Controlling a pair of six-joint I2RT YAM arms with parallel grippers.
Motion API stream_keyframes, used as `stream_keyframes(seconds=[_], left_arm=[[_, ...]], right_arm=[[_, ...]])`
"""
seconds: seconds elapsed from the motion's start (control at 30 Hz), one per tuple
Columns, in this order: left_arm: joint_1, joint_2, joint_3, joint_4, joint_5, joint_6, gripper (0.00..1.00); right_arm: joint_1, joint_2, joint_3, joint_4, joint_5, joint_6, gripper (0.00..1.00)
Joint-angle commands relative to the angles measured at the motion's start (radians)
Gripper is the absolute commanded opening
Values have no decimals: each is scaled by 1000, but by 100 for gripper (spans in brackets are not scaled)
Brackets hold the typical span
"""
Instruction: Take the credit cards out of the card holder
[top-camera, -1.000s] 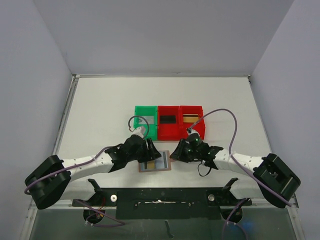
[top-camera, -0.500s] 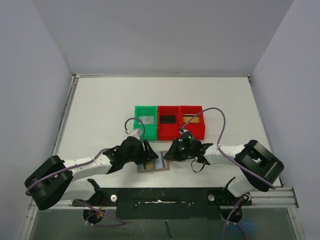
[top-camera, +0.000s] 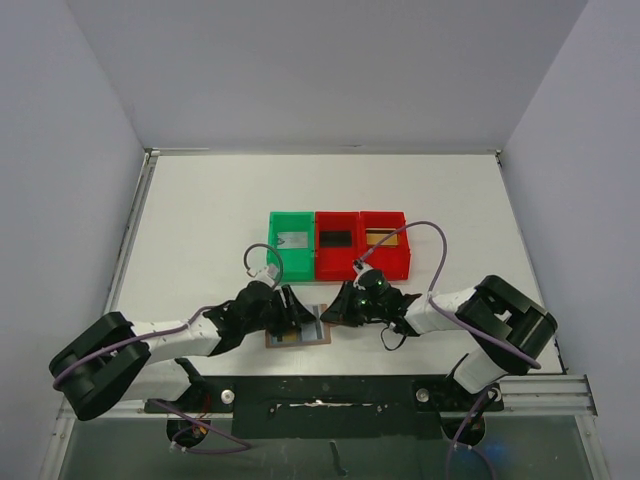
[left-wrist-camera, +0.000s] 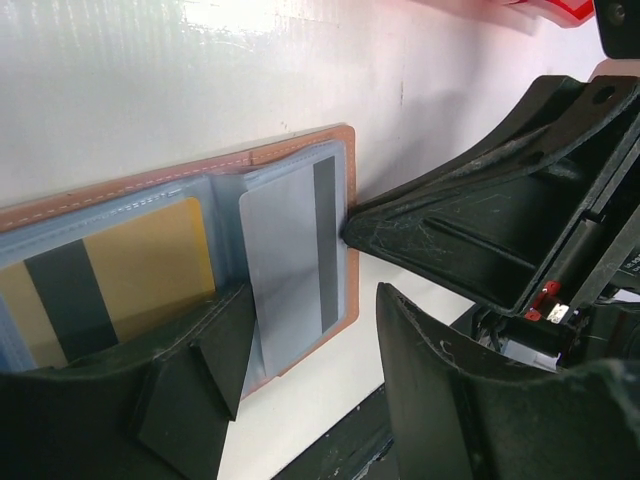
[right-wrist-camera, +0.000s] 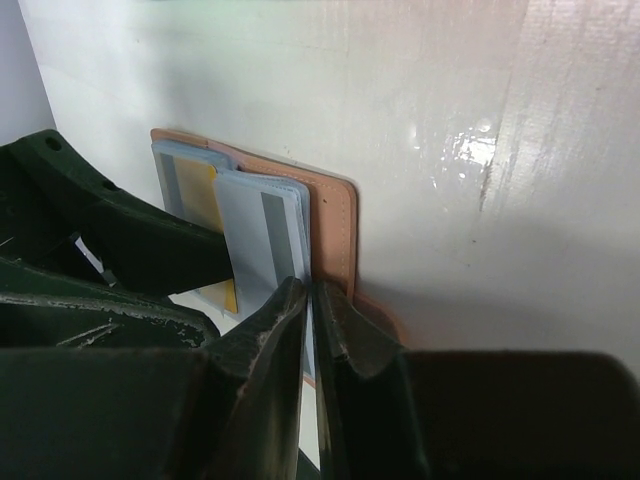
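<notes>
The left arm (top-camera: 170, 340) reaches in low over the white worktop (top-camera: 200, 220). Its end effector (left-wrist-camera: 315, 292) is closing, jaws about half open and gripping nothing. One finger (left-wrist-camera: 200, 370) lies on the near edge of the holder (left-wrist-camera: 250, 157), and the other (left-wrist-camera: 450, 390) stands off the holder's right edge, over the worktop.

The holder lies open and flat near the front edge, between the two end effectors. It has a tan rim and clear sleeves. A gold card (left-wrist-camera: 150, 260) with a dark stripe sits in the left sleeve. Just beside it on the right is a grey card (left-wrist-camera: 280, 250), also striped, slightly tilted and reaching the holder's right rim.

The right end effector (right-wrist-camera: 308, 290) meets that rim. It is clenched, jaws almost together, with the thin edge of the grey card's sleeve pinched between them. Whether the card is caught too is not clear.

Behind the holder three bins stand touching in a row. The green bin (top-camera: 292, 260) holds a pale card (top-camera: 292, 240), the middle bin (top-camera: 337, 264) a black card (top-camera: 337, 239), and the right bin (top-camera: 398, 255) a tan card (top-camera: 378, 237).
</notes>
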Motion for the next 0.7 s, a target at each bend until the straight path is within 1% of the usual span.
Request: stream_keyframes(seconds=[0.0,0.07,0.13,0.17,0.33,0.43,0.5,0.67], left_arm=[[5,-18,-44,-29,-26,-12,50],[6,-30,-57,-7,-26,-24,47],[6,-43,-60,20,-20,-28,41],[7,-50,-60,33,-15,-27,37],[6,-79,-57,68,-3,-47,12],[7,-100,-62,90,7,-61,3],[8,-114,-69,108,13,-71,0],[14,-128,-63,138,41,-60,0]], right_arm=[[41,43,6,-77,-19,-17,11],[48,39,0,-65,-17,-8,11],[54,35,-2,-64,-8,1,10],[54,32,-6,-64,-3,7,10],[55,23,-30,-47,16,36,10],[54,20,-38,-45,22,42,10],[54,16,-44,-46,25,48,10],[53,-25,-58,-105,75,65,8]])
